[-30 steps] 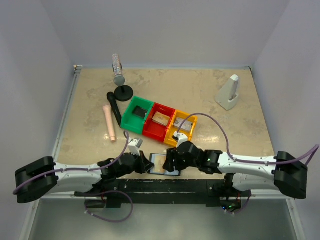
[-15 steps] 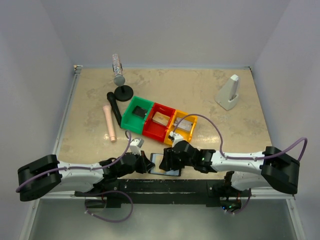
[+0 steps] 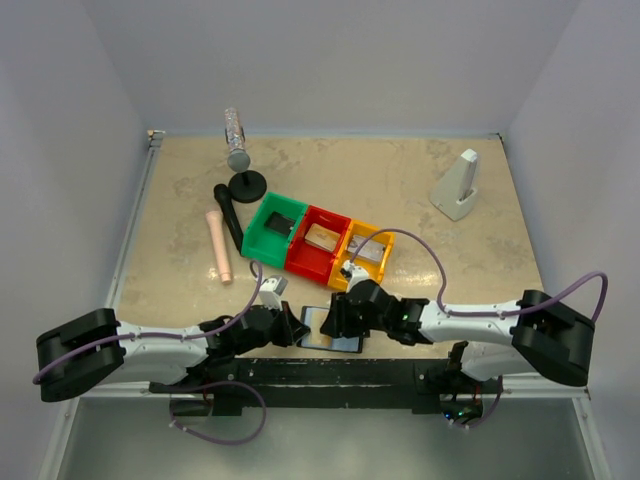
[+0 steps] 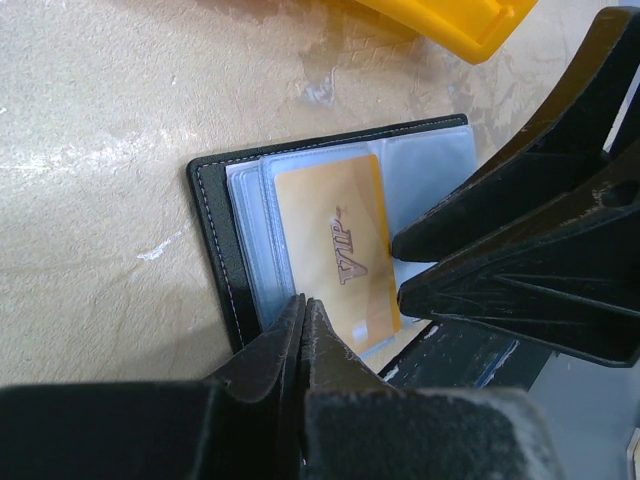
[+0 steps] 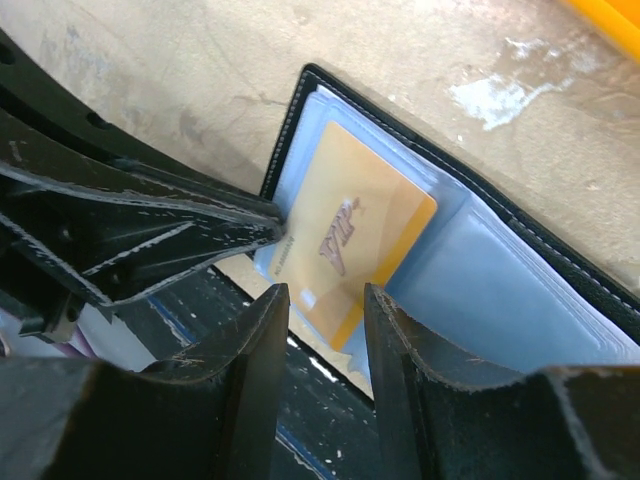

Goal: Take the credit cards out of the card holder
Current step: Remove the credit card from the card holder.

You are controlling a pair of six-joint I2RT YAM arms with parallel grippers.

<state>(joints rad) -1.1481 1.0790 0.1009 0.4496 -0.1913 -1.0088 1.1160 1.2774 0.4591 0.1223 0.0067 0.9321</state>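
Note:
The card holder [image 3: 345, 343] lies open at the table's near edge, a black case [image 4: 213, 235] with blue-grey plastic sleeves [image 5: 520, 290]. A gold credit card [image 4: 335, 240] marked VIP sticks partly out of a sleeve toward the holder's middle. My left gripper [image 4: 303, 300] is shut, its tip resting on the holder's sleeve beside the card. My right gripper [image 5: 325, 292] is open, its two fingers standing either side of the card's [image 5: 350, 230] protruding end, not touching it. In the top view the left gripper [image 3: 290, 325] and right gripper [image 3: 335, 318] meet over the holder.
Green [image 3: 272, 228], red [image 3: 318, 243] and yellow [image 3: 362, 255] bins stand in a row just behind the holder, cards lying in the red and yellow ones. A pink cylinder [image 3: 219, 245], a black stand [image 3: 247, 184] and a white wedge [image 3: 458, 185] sit farther back.
The right arm has shifted left and closer to the card holder, its elbow swinging inward. The left arm has stayed where it was, still shut.

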